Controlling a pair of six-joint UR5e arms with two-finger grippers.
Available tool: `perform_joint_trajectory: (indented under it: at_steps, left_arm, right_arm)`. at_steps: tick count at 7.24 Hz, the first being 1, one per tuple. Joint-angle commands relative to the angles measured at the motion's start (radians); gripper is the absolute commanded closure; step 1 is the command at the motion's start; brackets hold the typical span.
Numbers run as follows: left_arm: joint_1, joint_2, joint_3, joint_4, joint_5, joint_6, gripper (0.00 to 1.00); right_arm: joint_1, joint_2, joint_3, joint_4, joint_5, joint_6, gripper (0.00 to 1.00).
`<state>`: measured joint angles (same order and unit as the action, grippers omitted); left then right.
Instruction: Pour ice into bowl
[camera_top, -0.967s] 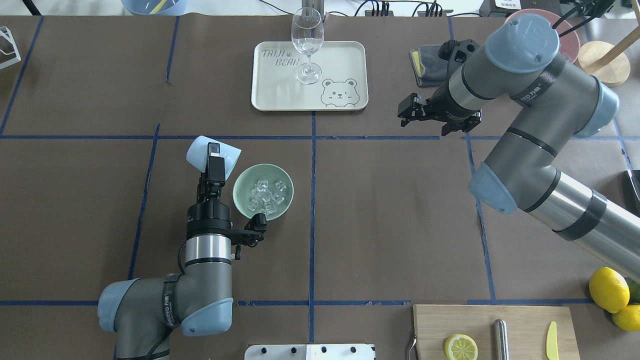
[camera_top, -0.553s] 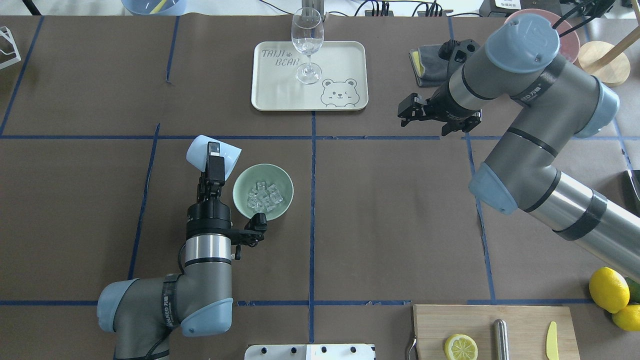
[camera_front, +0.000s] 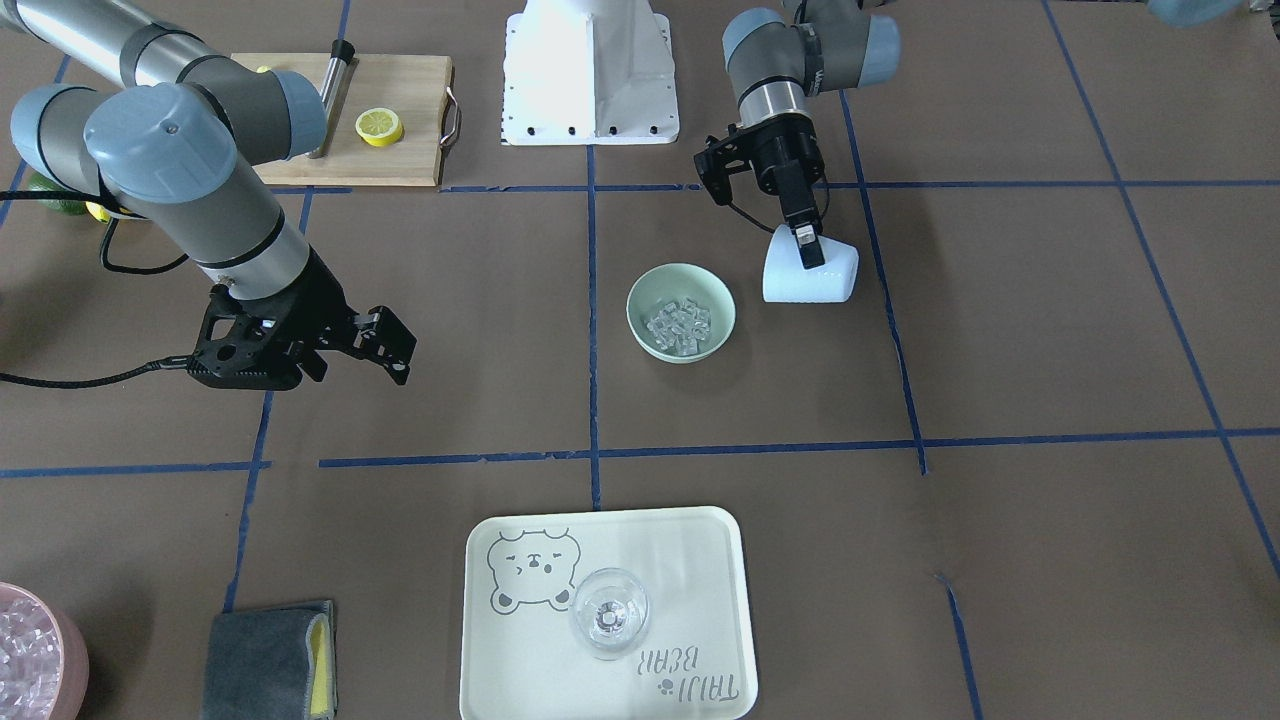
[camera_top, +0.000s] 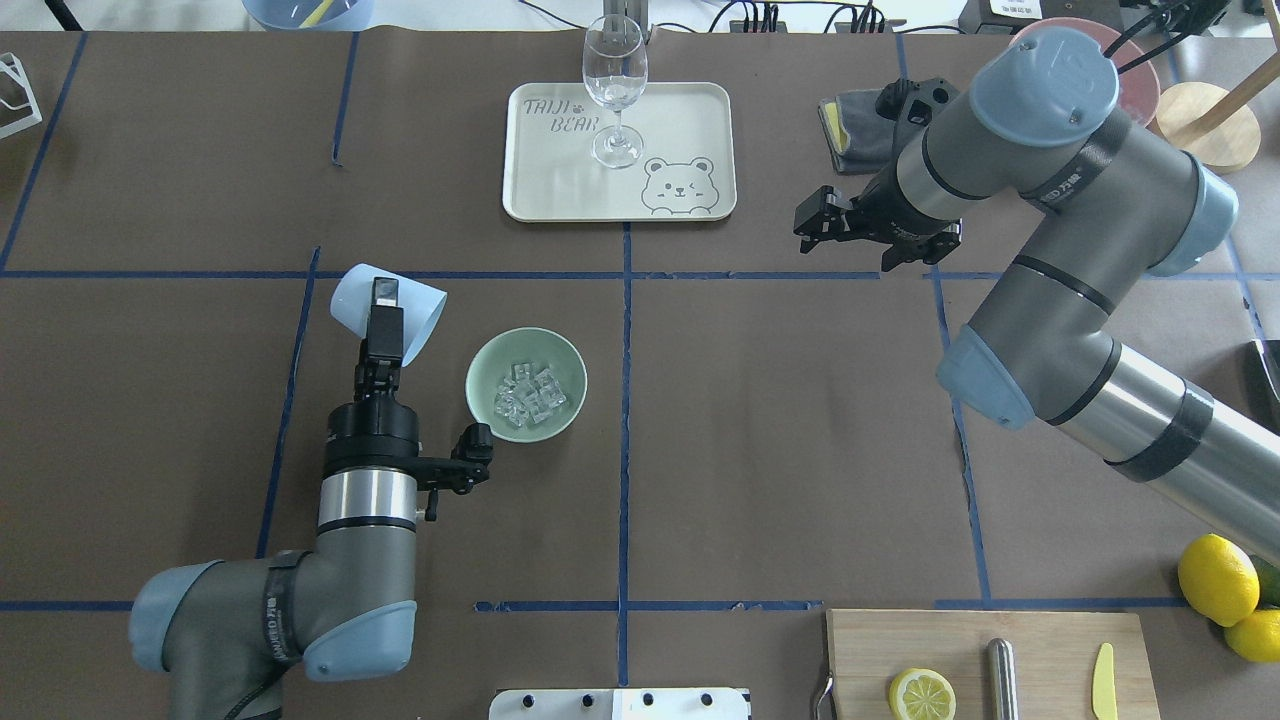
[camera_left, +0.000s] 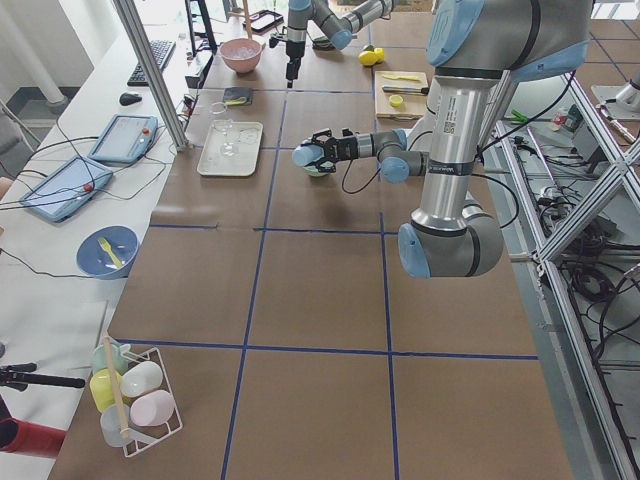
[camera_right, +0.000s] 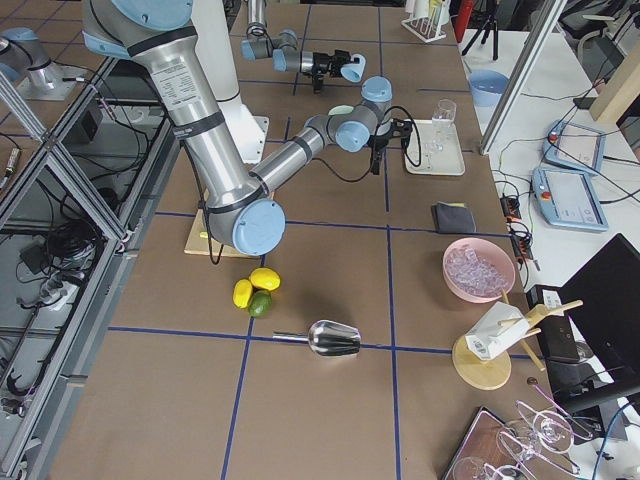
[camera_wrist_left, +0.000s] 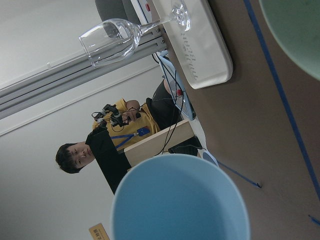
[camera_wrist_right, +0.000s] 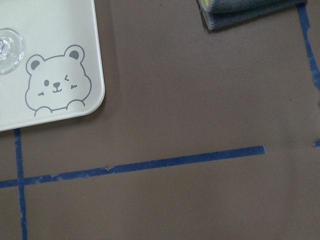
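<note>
Overhead exterior: left end effector (camera_top: 384, 295) clamps cup (camera_top: 345, 298) by its wall; we judge ice (camera_top: 530, 392) slick, lying in bowl (camera_top: 480, 370).

Clear ice (camera_top: 529, 394) cubes lie heaped inside the upright mint-green bowl (camera_top: 484, 358) on the table.

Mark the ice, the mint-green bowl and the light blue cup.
ice (camera_top: 528, 393): overhead exterior view, middle of the cube pile.
mint-green bowl (camera_top: 526, 332): overhead exterior view, far rim.
light blue cup (camera_top: 348, 298): overhead exterior view, outer side wall.
</note>
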<state>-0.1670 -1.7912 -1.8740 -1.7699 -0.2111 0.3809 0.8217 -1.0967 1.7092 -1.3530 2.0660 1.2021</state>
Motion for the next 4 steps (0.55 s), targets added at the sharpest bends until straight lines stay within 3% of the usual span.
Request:
perform_joint_trajectory:
  at_steps: [1,3,4]
  left_arm:
    - [-0.002,0.181,-0.031,-0.159,-0.002,-0.005,1.00]
    - [-0.003,0.448,0.040,-0.613,-0.001,0.016,1.00]
    - [-0.005,0.508,0.115,-0.817,-0.002,0.070,1.00]
  right_arm:
    - [-0.001,0.003,0.007,0.000,-0.003,0.002,0.00]
    - [-0.004,0.009,0.013,-0.003,-0.004,0.002,0.00]
    - [-0.006,0.011,0.013,-0.003,-0.004,0.004,0.00]
